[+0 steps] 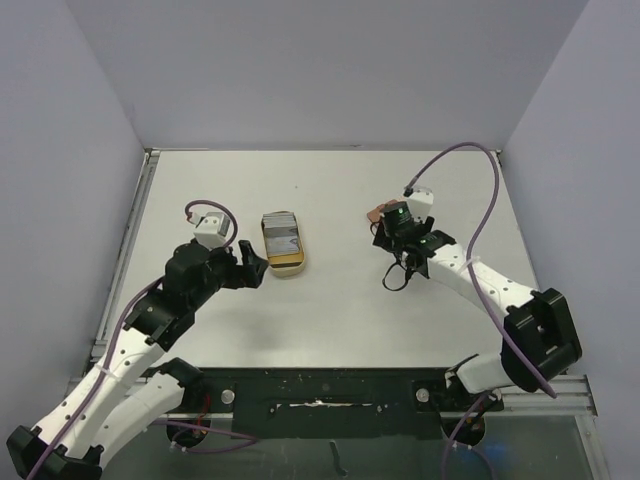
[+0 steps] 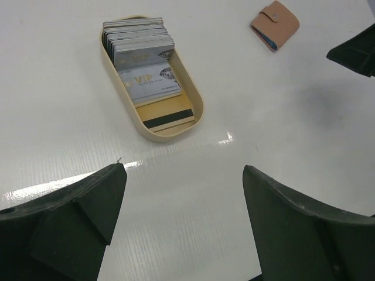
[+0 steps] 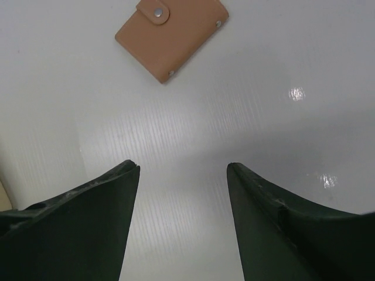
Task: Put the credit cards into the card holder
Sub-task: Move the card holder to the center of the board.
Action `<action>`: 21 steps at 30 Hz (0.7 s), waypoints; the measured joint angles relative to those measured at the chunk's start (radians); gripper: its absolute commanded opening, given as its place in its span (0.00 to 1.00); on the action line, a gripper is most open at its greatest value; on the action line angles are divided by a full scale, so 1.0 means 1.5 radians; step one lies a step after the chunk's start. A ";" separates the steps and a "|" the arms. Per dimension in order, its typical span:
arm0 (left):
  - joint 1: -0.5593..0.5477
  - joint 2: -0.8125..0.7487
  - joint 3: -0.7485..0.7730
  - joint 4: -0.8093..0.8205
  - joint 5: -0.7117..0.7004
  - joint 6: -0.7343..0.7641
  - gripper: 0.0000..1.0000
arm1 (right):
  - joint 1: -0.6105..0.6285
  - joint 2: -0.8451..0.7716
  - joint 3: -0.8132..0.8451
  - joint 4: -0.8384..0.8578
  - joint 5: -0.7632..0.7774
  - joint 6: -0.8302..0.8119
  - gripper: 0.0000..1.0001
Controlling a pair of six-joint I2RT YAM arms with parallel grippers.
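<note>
Hovered on approach: left fingers (image 2: 70,205) spread, empty, credit cards (image 2: 143,55) in tray (image 2: 199,111) ahead; right fingers (image 3: 88,216) parted, empty, snapped-shut card holder (image 3: 176,35) ahead on table (image 3: 246,117). Probably needed unsnapping next.

The credit cards (image 2: 143,55) are silver-grey with gold lettering; one shows a black stripe. The card holder (image 3: 171,36) is light brown, the tray (image 2: 170,134) cream, the worktop (image 2: 275,123) white.

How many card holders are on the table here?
1. The closed brown card holder lies flat on the table just ahead of the open right gripper, apart from the tray holding the cards. No other shows.
</note>
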 measured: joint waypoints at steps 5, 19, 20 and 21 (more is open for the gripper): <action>0.000 -0.018 0.000 0.000 -0.002 0.008 0.81 | -0.064 0.066 0.027 0.070 -0.029 0.002 0.54; 0.000 -0.089 -0.004 0.002 -0.023 0.038 0.81 | -0.208 0.326 0.207 0.144 -0.166 -0.138 0.64; 0.000 -0.089 -0.004 0.002 -0.024 0.041 0.81 | -0.217 0.338 0.215 0.145 -0.184 -0.152 0.64; 0.000 -0.089 -0.004 0.002 -0.023 0.042 0.81 | -0.223 0.349 0.222 0.147 -0.198 -0.162 0.65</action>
